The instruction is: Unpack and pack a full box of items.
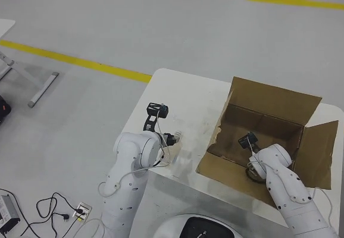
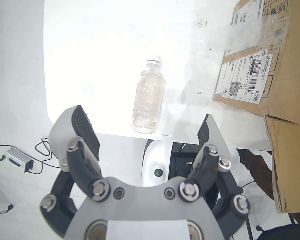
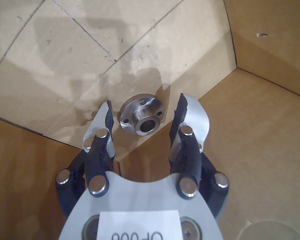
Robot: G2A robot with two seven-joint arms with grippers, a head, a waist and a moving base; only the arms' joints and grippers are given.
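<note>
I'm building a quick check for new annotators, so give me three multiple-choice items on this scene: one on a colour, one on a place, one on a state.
1. What colour is the table?
A) white B) green C) black
2. Where is the metal flange?
A) on the table B) on the floor of the cardboard box C) on the room's floor
3. How is the right tool?
A) shut on the flange B) shut on a box flap C) open

Answers:
1 A, its top is white around the clear bottle.
2 B, it lies on brown cardboard between the box walls.
3 C, its fingers stand apart, one on either side of the flange.
</note>
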